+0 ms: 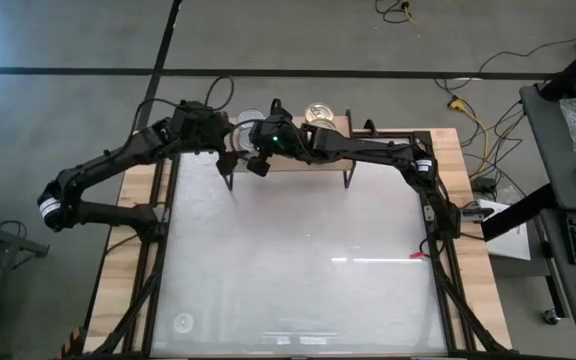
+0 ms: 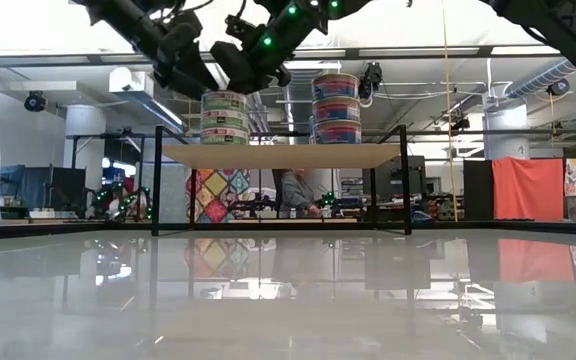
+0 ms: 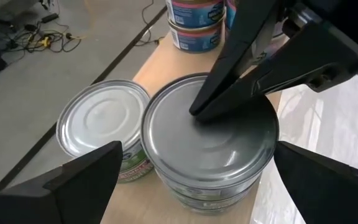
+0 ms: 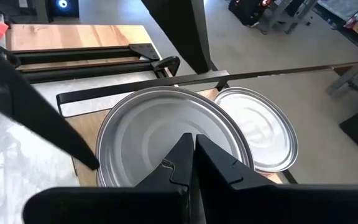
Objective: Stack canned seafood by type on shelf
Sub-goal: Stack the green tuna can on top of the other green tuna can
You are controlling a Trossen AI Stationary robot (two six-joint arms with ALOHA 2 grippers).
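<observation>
Right pincer (image 4: 191, 146) clenched, tips pressing silver tin stack (image 3: 210, 134) lid, frame centre; left pincer (image 3: 197, 174) released, straddling stack on shelf (image 2: 278, 155).

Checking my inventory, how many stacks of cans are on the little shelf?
3 stacks on the shelf: the green-labelled stack and two blue-labelled stacks. A lone can sits beside the green one; more may be hidden.

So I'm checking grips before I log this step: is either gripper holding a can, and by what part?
Nothing is held. The right gripper is shut, tips on the silver lid of the top can; the open left gripper straddles that stack.
</observation>
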